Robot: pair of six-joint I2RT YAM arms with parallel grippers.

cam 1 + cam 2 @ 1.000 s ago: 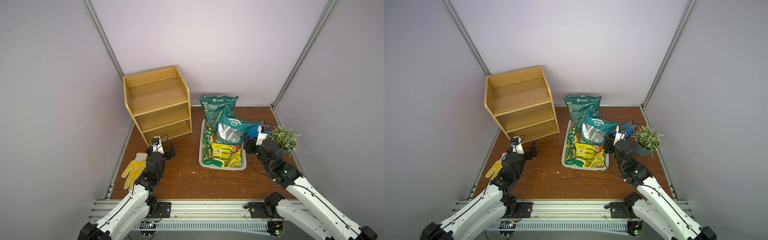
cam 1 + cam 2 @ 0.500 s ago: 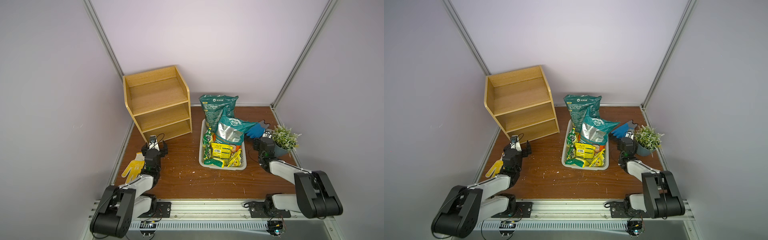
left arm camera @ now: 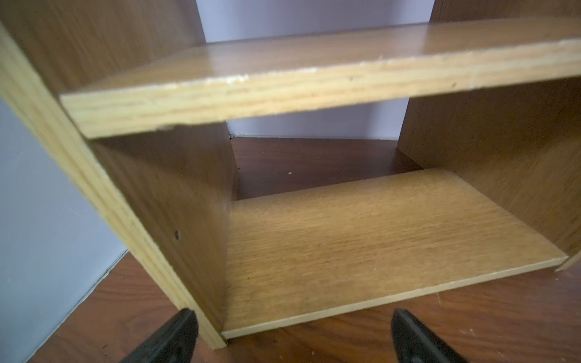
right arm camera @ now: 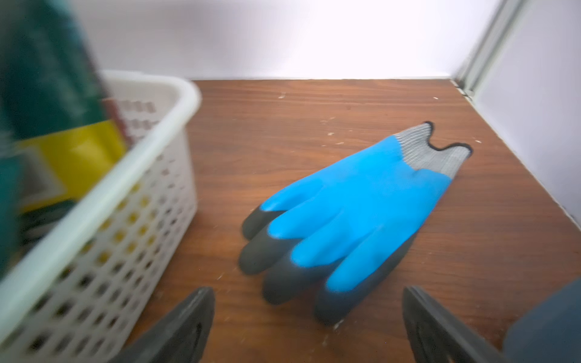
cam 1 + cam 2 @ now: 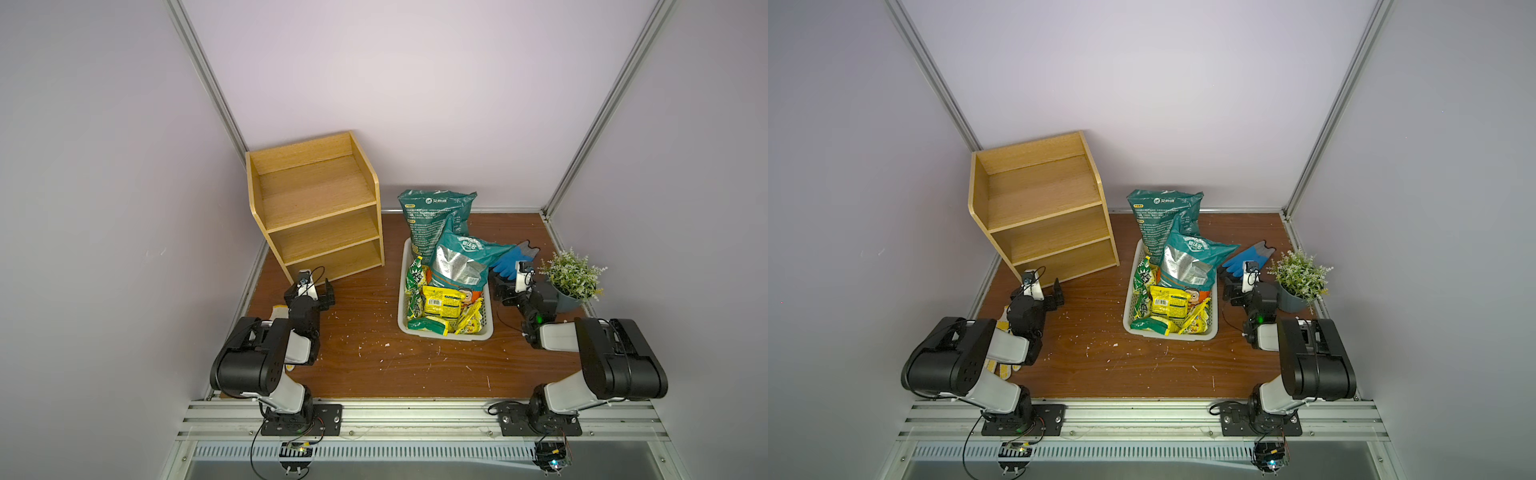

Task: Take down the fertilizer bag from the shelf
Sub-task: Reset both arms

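Apparently the job is all but done: the shelf [image 5: 316,199] stands bare on every tier in both top views, and the teal-and-silver fertilizer bag [image 5: 461,266] leans in the white basket [image 5: 446,334], against a taller teal bag [image 5: 436,216] at its far end. The left gripper [image 3: 292,317] sits low before the bottom tier, jaws spread, empty. The right gripper [image 4: 308,292] hangs over the blue glove [image 4: 355,213], jaws wide, holding nothing. Nothing appears left to do.
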